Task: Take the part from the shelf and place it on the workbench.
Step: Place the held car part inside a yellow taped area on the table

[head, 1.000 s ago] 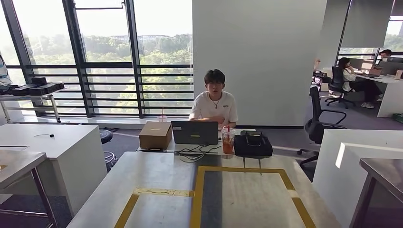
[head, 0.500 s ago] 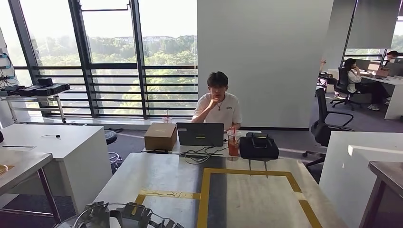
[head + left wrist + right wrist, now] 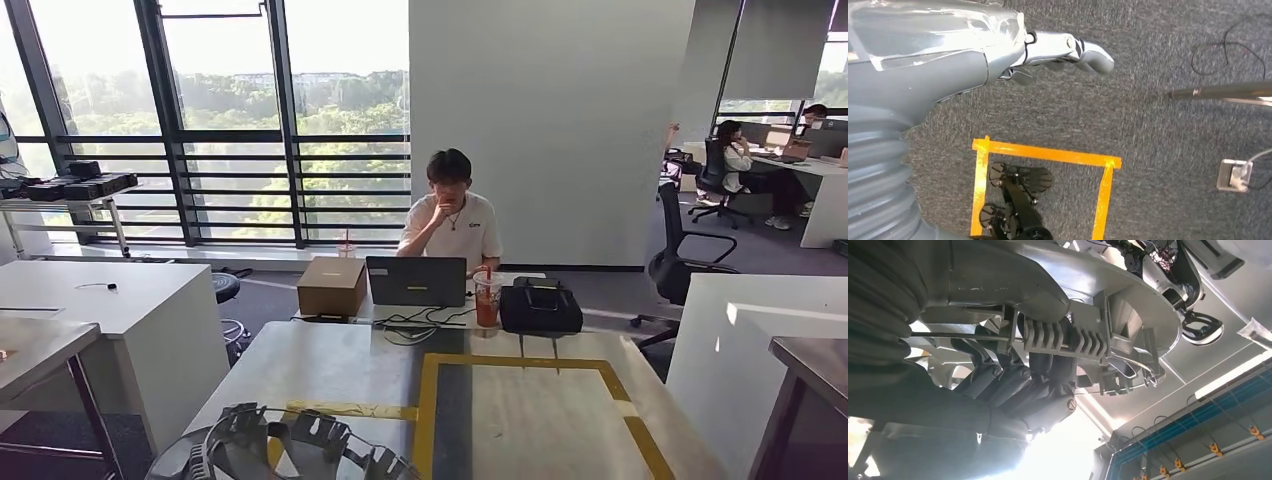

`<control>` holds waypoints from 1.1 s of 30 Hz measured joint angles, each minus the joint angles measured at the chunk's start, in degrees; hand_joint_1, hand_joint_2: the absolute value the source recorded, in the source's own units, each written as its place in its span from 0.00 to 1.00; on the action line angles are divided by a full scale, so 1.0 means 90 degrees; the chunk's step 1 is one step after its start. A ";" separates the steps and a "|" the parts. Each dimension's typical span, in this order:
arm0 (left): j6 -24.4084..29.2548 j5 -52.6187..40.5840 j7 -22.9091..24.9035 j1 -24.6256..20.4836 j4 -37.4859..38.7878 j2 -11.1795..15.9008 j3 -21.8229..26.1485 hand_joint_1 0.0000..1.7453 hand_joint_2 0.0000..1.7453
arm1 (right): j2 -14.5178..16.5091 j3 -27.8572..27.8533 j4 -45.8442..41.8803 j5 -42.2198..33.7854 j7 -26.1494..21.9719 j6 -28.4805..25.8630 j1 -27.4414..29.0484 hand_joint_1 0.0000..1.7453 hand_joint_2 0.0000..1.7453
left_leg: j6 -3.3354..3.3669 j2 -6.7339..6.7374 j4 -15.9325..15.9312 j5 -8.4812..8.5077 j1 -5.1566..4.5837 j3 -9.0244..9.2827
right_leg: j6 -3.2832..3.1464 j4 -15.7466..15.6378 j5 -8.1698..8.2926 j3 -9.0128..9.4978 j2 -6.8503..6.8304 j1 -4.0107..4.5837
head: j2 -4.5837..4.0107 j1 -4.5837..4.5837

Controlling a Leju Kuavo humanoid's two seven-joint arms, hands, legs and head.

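Part is held from beneath by the right hand: rigid, ribbed, awkwardly broad, probably light. Left hand hangs empty, fingers loosely extended.

Part over workbench near edge; behind it box, laptop, cup, bag.

grey part, yellow-taped workbench, perhaps steel

open-plan office | person at laptop | desks, swivel chair | tall windows
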 joint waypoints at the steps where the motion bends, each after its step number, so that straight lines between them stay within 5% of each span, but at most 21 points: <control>1: 0.0017 -0.0011 -0.0009 -0.0003 0.0001 0.0000 -0.0002 0.00 1.00 | -0.0003 -0.0025 -0.0002 0.0021 -0.0005 -0.0003 0.0018 0.96 1.00 | 0.0042 -0.0002 -0.0024 0.0006 0.0006 0.0012 | 0.0037 -0.0005 -0.0012 -0.0005 -0.0004 -0.0005 | 0.0002 0.0000; 4: 0.0088 -0.0036 -0.0045 -0.0028 0.0007 -0.0004 -0.0007 0.00 1.00 | -0.0019 -0.0096 -0.0005 0.0068 -0.0031 -0.0008 0.0055 0.96 1.00 | 0.0174 -0.0003 -0.0136 0.0031 0.0033 0.0103 | 0.0050 0.0507 -0.0260 -0.0253 -0.0014 -0.0001 | 0.0000 0.0013; 6: 0.0123 -0.0043 -0.0060 -0.0047 0.0024 -0.0003 -0.0010 0.00 1.00 | -0.0027 -0.0140 -0.0005 0.0087 -0.0046 -0.0008 0.0098 0.96 1.00 | 0.0224 -0.0002 -0.0143 0.0014 0.0015 0.0117 | 0.0008 0.1446 -0.0593 -0.0760 -0.0014 -0.0003 | 0.0000 0.0024; 8: 0.0128 -0.0049 -0.0068 -0.0052 0.0050 -0.0003 -0.0012 0.00 1.00 | -0.0030 -0.0176 -0.0005 0.0103 -0.0056 -0.0006 0.0148 0.96 1.00 | 0.0241 -0.0008 -0.0139 -0.0014 -0.0001 0.0137 | 0.0044 0.2014 -0.0696 -0.1138 -0.0015 -0.0004 | 0.0000 0.0028; 9: 0.0128 -0.0052 -0.0070 -0.0053 0.0060 -0.0003 -0.0012 0.00 1.00 | -0.0032 -0.0188 -0.0005 0.0107 -0.0060 -0.0003 0.0164 0.96 1.00 | 0.0237 -0.0015 -0.0136 -0.0033 -0.0004 0.0159 | 0.0093 0.1904 -0.0579 -0.1133 -0.0016 -0.0005 | 0.0000 0.0029; 12: 0.0129 -0.0059 -0.0072 -0.0060 0.0074 -0.0002 -0.0015 0.00 1.00 | -0.0034 -0.0216 -0.0005 0.0115 -0.0070 0.0015 0.0181 0.96 1.00 | 0.0175 -0.0045 -0.0095 -0.0128 -0.0024 0.0244 | 0.0190 0.0555 0.0066 -0.0550 -0.0033 -0.0010 | -0.0001 0.0033; 14: 0.0137 -0.0076 -0.0078 -0.0063 0.0083 0.0002 -0.0016 0.00 1.00 | -0.0033 -0.0239 -0.0005 0.0119 -0.0082 0.0022 0.0190 0.96 1.00 | 0.0115 -0.0056 -0.0056 -0.0192 -0.0051 0.0259 | 0.0116 0.0092 0.0236 -0.0327 -0.0042 0.0005 | -0.0001 0.0029; 18: 0.0169 -0.0106 -0.0090 -0.0070 0.0089 0.0024 -0.0016 0.00 1.00 | -0.0032 -0.0270 -0.0005 0.0122 -0.0104 0.0025 0.0201 0.96 1.00 | -0.0002 -0.0029 0.0109 -0.0355 -0.0021 0.0198 | -0.0061 0.0055 0.0214 -0.0277 -0.0029 -0.0018 | -0.0001 0.0017; 21: 0.0172 -0.0107 -0.0093 -0.0071 0.0091 0.0041 -0.0018 0.00 1.00 | -0.0032 -0.0280 -0.0005 0.0121 -0.0114 0.0031 0.0209 0.96 1.00 | -0.0101 -0.0014 0.1252 -0.0876 0.0021 -0.0381 | -0.0157 0.0048 0.0172 -0.0223 -0.0032 -0.0037 | -0.0001 0.0002; 23: 0.0172 -0.0112 -0.0093 -0.0068 0.0098 0.0043 -0.0019 0.00 1.00 | -0.0030 -0.0282 -0.0005 0.0118 -0.0121 0.0037 0.0215 0.96 1.00 | -0.0130 -0.0012 0.1897 -0.1010 0.0036 -0.0784 | -0.0171 0.0050 0.0144 -0.0197 -0.0027 -0.0032 | -0.0001 0.0001; 25: 0.0178 -0.0113 -0.0093 -0.0068 0.0104 0.0044 -0.0019 0.00 1.00 | -0.0027 -0.0282 -0.0005 0.0113 -0.0125 0.0057 0.0218 0.96 1.00 | -0.0117 -0.0007 0.1545 -0.0639 0.0038 -0.0703 | -0.0161 0.0050 0.0103 -0.0137 -0.0011 -0.0029 | -0.0001 -0.0001; 28: 0.0188 -0.0106 -0.0095 -0.0078 0.0104 0.0055 -0.0016 0.00 1.00 | -0.0021 -0.0282 -0.0005 0.0103 -0.0128 0.0088 0.0217 0.96 1.00 | -0.0027 0.0007 0.0255 -0.0028 0.0002 -0.0115 | -0.0109 0.0048 0.0035 -0.0052 0.0008 -0.0002 | -0.0002 0.0001; 33: 0.0194 -0.0079 -0.0101 -0.0082 0.0099 0.0049 -0.0014 0.00 1.00 | -0.0004 -0.0283 -0.0016 0.0084 -0.0133 0.0103 0.0205 0.96 1.00 | 0.0137 0.0008 -0.0093 0.0000 -0.0020 0.0072 | 0.0023 0.0112 -0.0042 -0.0098 -0.0008 0.0020 | 0.0001 0.0007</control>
